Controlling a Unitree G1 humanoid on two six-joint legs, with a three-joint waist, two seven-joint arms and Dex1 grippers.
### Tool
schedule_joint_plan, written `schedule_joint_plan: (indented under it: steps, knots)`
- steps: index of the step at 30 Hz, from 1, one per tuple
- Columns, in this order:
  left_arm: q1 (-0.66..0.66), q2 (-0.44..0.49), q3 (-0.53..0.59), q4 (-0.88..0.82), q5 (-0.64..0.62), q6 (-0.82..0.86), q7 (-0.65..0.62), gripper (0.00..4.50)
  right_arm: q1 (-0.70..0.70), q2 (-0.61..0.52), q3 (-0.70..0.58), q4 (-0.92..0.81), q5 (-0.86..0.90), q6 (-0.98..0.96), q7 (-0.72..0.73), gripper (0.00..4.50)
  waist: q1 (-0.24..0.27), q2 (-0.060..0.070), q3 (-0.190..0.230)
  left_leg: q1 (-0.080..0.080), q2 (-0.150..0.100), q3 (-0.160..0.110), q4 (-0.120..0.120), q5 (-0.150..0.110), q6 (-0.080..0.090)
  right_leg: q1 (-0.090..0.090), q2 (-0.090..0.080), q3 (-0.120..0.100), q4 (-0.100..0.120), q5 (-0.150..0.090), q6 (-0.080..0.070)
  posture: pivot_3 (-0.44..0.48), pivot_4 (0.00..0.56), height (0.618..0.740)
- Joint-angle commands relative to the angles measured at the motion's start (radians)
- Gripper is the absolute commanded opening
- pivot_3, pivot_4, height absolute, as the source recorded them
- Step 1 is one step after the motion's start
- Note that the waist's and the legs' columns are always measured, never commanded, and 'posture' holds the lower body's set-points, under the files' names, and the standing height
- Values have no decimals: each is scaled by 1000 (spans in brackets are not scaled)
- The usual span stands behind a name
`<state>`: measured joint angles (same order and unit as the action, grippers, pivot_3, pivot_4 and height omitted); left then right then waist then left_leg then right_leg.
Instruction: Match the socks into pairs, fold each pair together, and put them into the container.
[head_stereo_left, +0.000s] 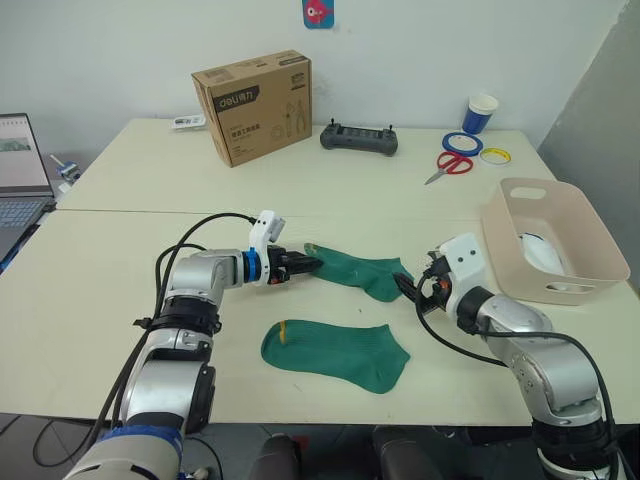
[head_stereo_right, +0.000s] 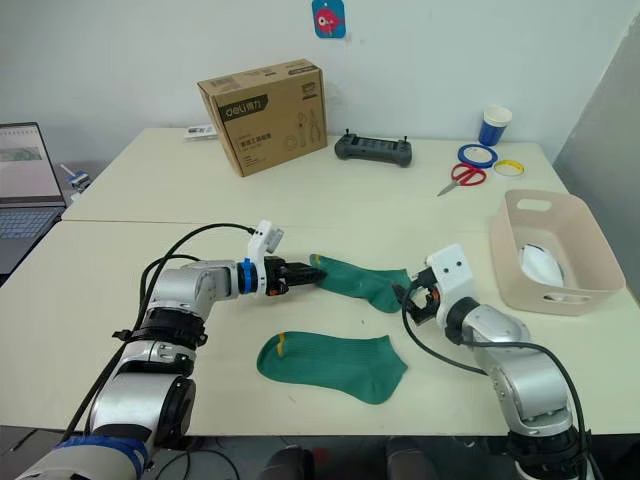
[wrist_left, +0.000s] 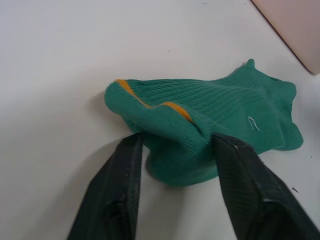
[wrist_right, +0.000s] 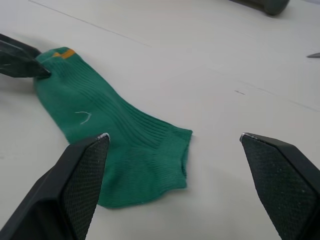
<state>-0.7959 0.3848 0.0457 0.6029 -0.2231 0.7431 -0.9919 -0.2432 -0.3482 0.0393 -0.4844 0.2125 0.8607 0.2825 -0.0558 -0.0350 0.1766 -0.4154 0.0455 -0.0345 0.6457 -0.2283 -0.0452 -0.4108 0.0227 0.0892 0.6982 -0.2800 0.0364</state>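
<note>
Nearest me, one dark green sock (head_stereo_left: 338, 353) lies flat on the table (head_stereo_left: 120, 270). Just beyond it, my left gripper (head_stereo_left: 310, 264) is closing on the toe of the second green sock (head_stereo_left: 362, 272), while my right gripper (wrist_right: 172, 145) hovers spread wide over its other end. Further right stands the beige container (head_stereo_left: 590, 237), with something white inside.
</note>
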Motion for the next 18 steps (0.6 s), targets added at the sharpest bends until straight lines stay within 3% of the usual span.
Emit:
schedule_joint_plan:
  steps: [1, 4, 7, 17, 18]
  knots:
    - [13, 3, -10, -71, -28, 18, 4, 954, -10, 47, -16, 68, -10, -30, -39, 4500, 0, 0, 0, 0, 0, 0, 0, 0, 0, 0, 0, 0, 0, 0, 0, 0, 150, 723]
    - [32, 7, -14, -109, -38, 38, 8, 17, -30, 83, 8, 149, -20, -60, -44, 4500, -1, 0, 0, 0, 0, 0, 0, 0, 0, 0, 0, 0, 0, 0, 0, 0, 150, 723]
    - [53, 18, -19, -156, -49, 64, 9, 0, -48, 99, 32, 212, -37, -77, -41, 3887, 0, 0, 0, 0, 0, 0, 0, 0, 0, 0, 0, 0, 0, 0, -1, 0, 150, 723]
    - [157, 40, -7, -316, -92, 134, 66, 0, -38, 118, 22, 202, -22, -104, -14, 221, 0, 0, 0, 0, 0, 0, 0, 0, 0, 0, 0, 0, 0, 0, 0, 0, 150, 723]
    - [161, 40, -5, -323, -97, 133, 72, 0, -38, 118, 20, 198, -21, -110, -12, 22, 0, 0, 0, 0, 0, 0, 0, 0, 0, 0, 0, 0, 0, 0, 0, 0, 150, 723]
